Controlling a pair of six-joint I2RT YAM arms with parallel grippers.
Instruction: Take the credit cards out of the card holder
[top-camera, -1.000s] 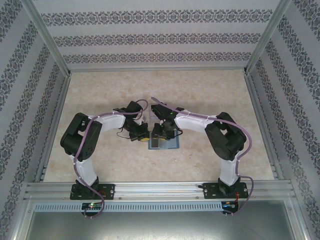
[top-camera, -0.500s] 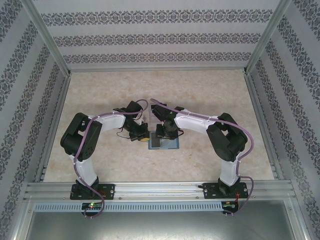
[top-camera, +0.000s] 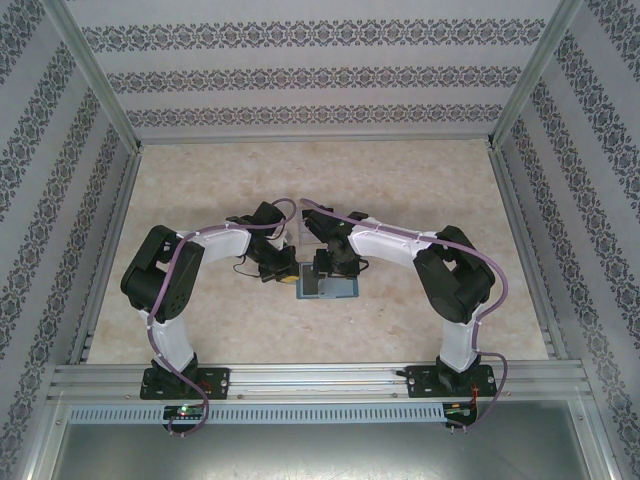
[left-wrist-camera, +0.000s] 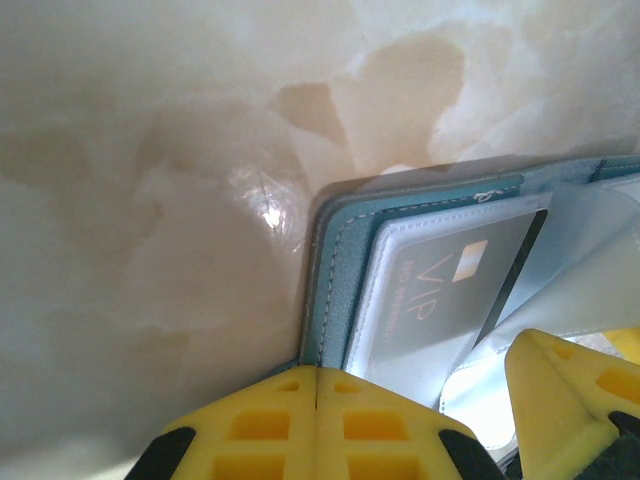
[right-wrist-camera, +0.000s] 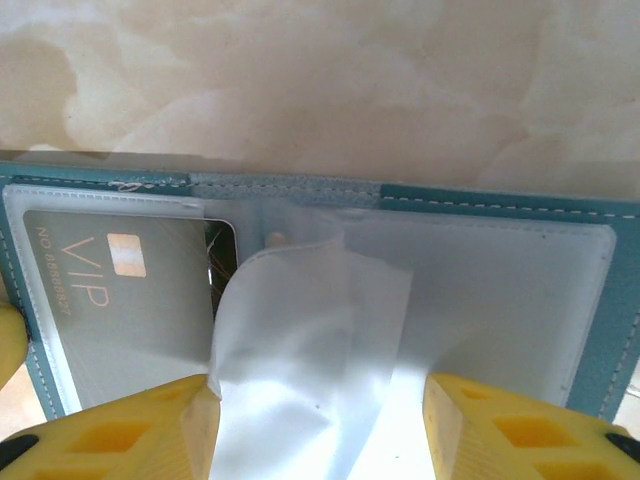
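Note:
The teal card holder (top-camera: 332, 289) lies open and flat on the table between both arms. Its left clear pocket holds a grey credit card (right-wrist-camera: 120, 290) printed VIP, and a dark card edge (right-wrist-camera: 222, 262) shows beside it. A loose translucent sleeve flap (right-wrist-camera: 310, 340) stands up from the middle fold. My right gripper (right-wrist-camera: 320, 405) is open over the holder (right-wrist-camera: 500, 195), the flap between its fingers and brushing the left one. My left gripper (left-wrist-camera: 316, 372) is shut, its tips resting on the holder's outer stitched edge (left-wrist-camera: 330, 270) next to the VIP card (left-wrist-camera: 450, 290).
The holder sits on a pale marbled table (top-camera: 200, 190), fenced by an aluminium frame (top-camera: 110, 150) and patterned walls. The right gripper's yellow finger (left-wrist-camera: 560, 395) shows close beside my left gripper. Both wrists (top-camera: 300, 255) crowd together over the holder.
My right gripper's jaws have spread wider and its wrist has edged slightly toward the holder. The left gripper and the holder have stayed put.

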